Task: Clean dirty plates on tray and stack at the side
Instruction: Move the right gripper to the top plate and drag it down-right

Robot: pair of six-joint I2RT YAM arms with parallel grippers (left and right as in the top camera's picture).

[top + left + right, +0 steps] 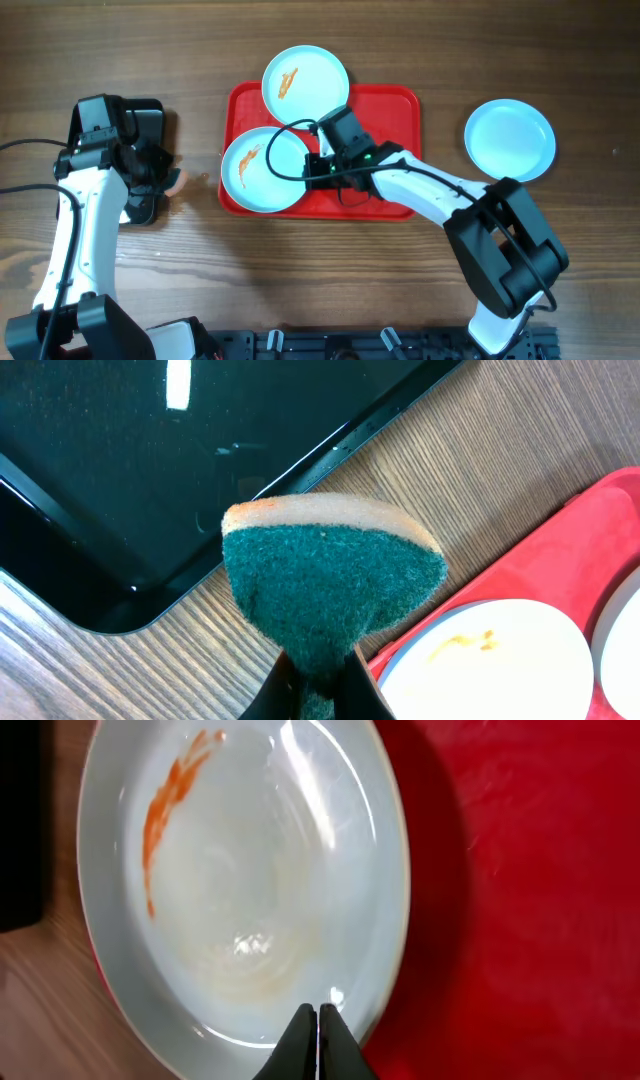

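Overhead, three plates show: one smeared plate (305, 85) overlapping the top edge of the one red tray (390, 110), a second smeared plate (262, 172) on its left end, and a clean plate (510, 140) on the table to the right. One black tray (150, 120) lies under the left gripper (160, 177). Only the left wrist view shows its jaws clamped on a green sponge (325, 575). Only the right wrist view shows the right gripper (318, 1020) pressed shut, tips at the second smeared plate's rim.

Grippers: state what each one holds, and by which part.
Left gripper pinches the green-faced sponge by its lower edge. Right gripper is shut on nothing, tips over the near rim of a smeared plate.
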